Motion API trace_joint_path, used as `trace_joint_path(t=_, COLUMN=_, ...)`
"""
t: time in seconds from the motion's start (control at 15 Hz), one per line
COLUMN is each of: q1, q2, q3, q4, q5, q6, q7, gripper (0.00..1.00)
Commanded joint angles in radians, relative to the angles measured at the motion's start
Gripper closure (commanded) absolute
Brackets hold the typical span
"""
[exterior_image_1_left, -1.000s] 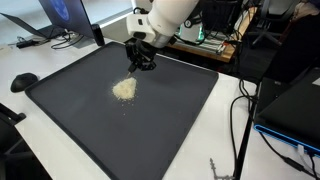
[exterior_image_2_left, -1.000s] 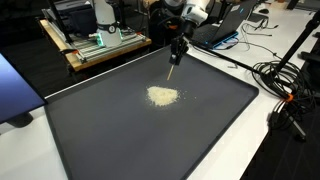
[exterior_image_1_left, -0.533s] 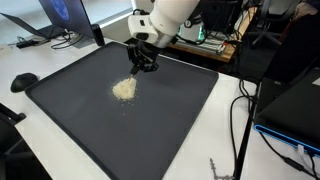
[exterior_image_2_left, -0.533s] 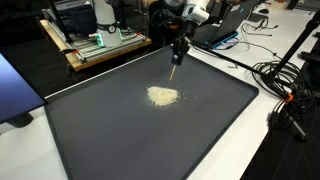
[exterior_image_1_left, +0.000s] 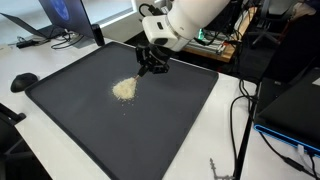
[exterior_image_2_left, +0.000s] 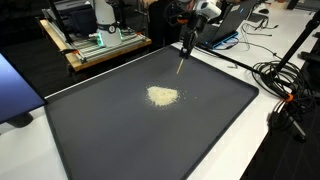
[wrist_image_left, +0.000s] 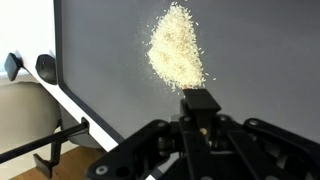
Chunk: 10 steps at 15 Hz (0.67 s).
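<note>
A white bench (exterior_image_1_left: 232, 150) carries a big dark tray (exterior_image_1_left: 150, 135) that spreads out beneath the end effector (exterior_image_1_left: 151, 64) and well past it on all sides. Beyond the tray's edge, well away from the end effector, black cables (exterior_image_2_left: 285, 85) trail across the bench. The end effector hangs over the far part of the tray, jaws pinched narrow on a thin stick (exterior_image_2_left: 181, 63) that points down toward the tray; whether its tip touches cannot be told. A small heap of pale grains (exterior_image_2_left: 163, 95) lies on the tray near the stick's tip but apart from it. In the wrist view the heap (wrist_image_left: 176, 50) sits just ahead of the end effector (wrist_image_left: 200, 108).
</note>
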Motion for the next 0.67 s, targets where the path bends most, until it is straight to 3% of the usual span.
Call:
trace_joint_path(t=0.0, q1=0.032, q2=0.105, q3=0.026, q4=0.141, q5=-0.026, q6=-0.132, q7=-0.093, gripper=0.97)
trace_joint_path(t=0.6, q1=0.108, q2=0.375, q3=0.021, q4=0.433, q5=-0.108, q6=-0.366, q7=-0.265, gripper=0.97)
